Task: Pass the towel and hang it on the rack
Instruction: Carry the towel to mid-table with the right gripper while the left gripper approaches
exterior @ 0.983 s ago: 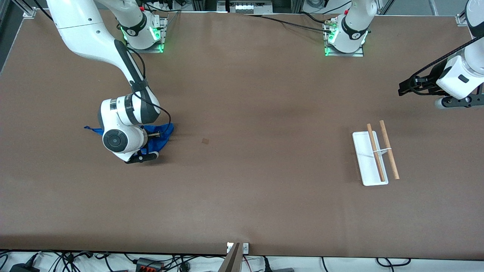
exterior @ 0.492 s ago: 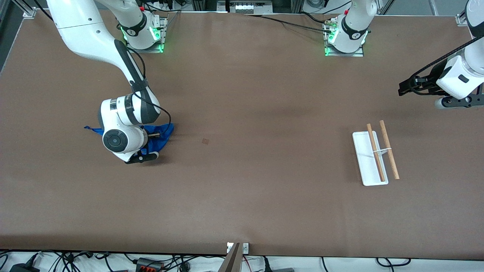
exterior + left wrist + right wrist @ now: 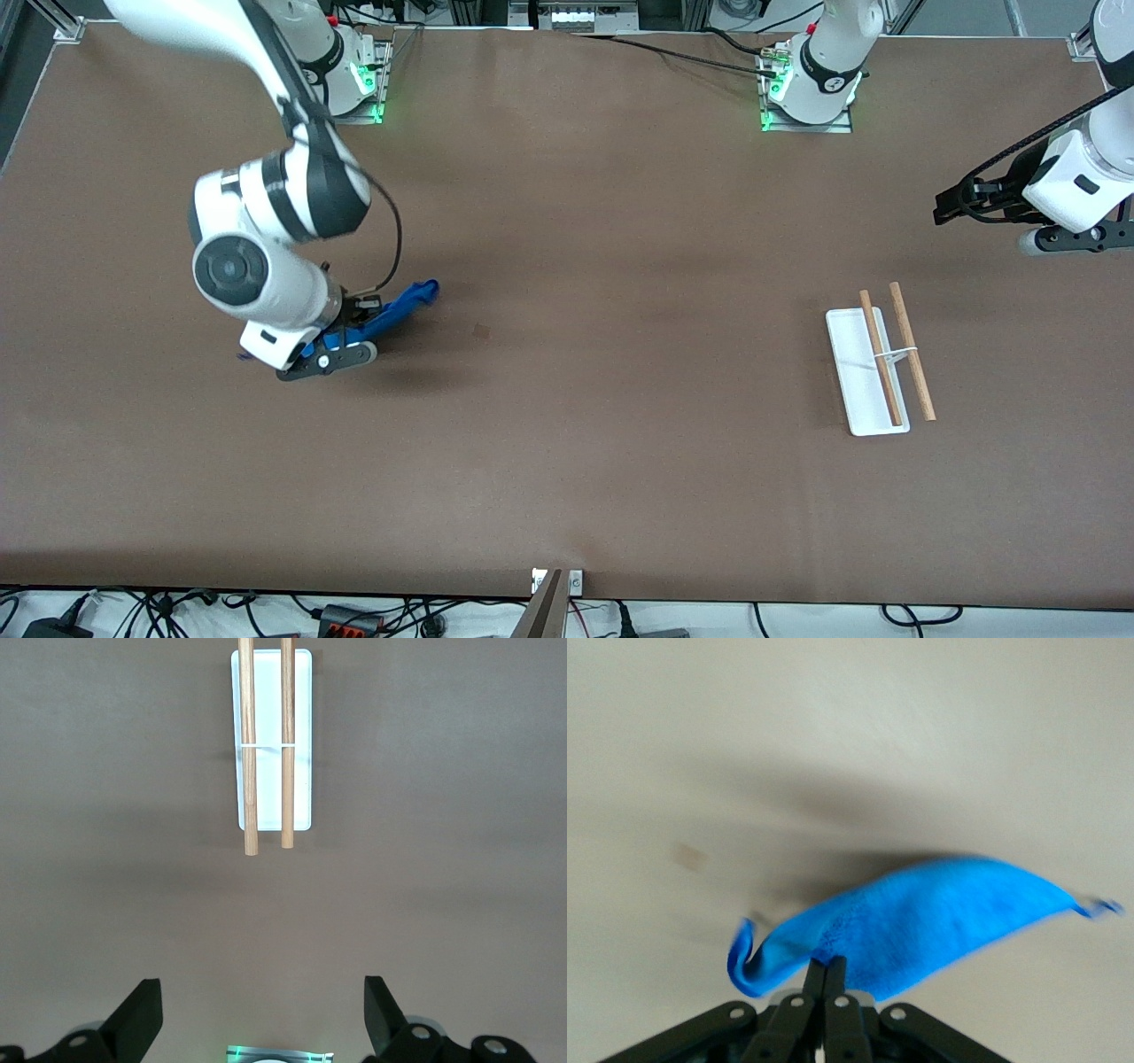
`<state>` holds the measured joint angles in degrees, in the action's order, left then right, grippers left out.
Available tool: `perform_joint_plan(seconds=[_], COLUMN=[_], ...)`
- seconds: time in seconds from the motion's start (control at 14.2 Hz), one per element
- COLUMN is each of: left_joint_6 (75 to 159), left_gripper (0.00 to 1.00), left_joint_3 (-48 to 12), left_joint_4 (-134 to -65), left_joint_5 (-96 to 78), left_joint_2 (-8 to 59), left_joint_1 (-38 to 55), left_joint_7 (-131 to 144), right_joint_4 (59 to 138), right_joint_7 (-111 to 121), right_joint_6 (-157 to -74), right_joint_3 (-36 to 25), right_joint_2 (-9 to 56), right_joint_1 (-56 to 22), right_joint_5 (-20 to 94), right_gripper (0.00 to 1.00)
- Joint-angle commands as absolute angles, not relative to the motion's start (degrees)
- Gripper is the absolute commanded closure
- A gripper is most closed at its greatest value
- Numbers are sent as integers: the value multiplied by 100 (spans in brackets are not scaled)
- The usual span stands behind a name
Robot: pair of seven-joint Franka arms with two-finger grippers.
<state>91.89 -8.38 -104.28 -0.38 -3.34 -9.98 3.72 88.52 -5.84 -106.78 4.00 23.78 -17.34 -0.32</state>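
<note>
My right gripper (image 3: pixel 354 317) is shut on the blue towel (image 3: pixel 400 304) and holds it up over the table toward the right arm's end. In the right wrist view the towel (image 3: pixel 921 921) hangs from the closed gripper (image 3: pixel 825 967) above the brown table. The rack (image 3: pixel 877 365) stands toward the left arm's end, with a flat white base (image 3: pixel 852 363) and two light-wooden rods. My left gripper (image 3: pixel 952 208) is open and empty, waiting in the air above the table, at some distance from the rack. The left wrist view shows the rack (image 3: pixel 270 744) ahead of the open gripper (image 3: pixel 263 1014).
A small dark mark (image 3: pixel 481 331) is on the brown table beside the towel. Arm bases with green lights (image 3: pixel 808 97) stand along the table's edge farthest from the front camera. Cables lie off the nearest edge.
My right gripper has risen from the table with the towel in it. The towel has left the surface and now hangs stretched toward the middle. The left arm has not moved.
</note>
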Motion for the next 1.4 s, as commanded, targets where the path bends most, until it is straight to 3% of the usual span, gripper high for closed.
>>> perform_joint_plan(seconds=[0.0,0.28,0.77,1.12,1.33], left_joint_6=[9097,9097,9097,9053,9455], left_gripper=[0,0,0,0,0], left_joint_3=[-826,-809,-783,-844,-774], left_joint_4=[-10274,-10257,-10266,-10266,-10266], left_joint_5=[-141,-141,-149,-509,-1227], left_joint_2=[-273,-220,-106,158,552], left_joint_1=[-1037,-1037,-1046,-1107,-1151], left_joint_7=[220,-26,-957,-1423,-3323], right_joint_4=[7869,6726,6688,6688,6688], right_joint_7=[-1263,-2108,-3085,-3094,-3050], right_joint_6=[-10266,-10746,-13005,-13877,-13922], right_joint_3=[1131,1740,1749,1740,1740], right_joint_2=[2417,2654,2997,3190,3217], right_joint_1=[-1749,-2020,-3006,-3278,-3384], right_joint_5=[18,35,9,9,-9], right_gripper=[100,100,100,100,100])
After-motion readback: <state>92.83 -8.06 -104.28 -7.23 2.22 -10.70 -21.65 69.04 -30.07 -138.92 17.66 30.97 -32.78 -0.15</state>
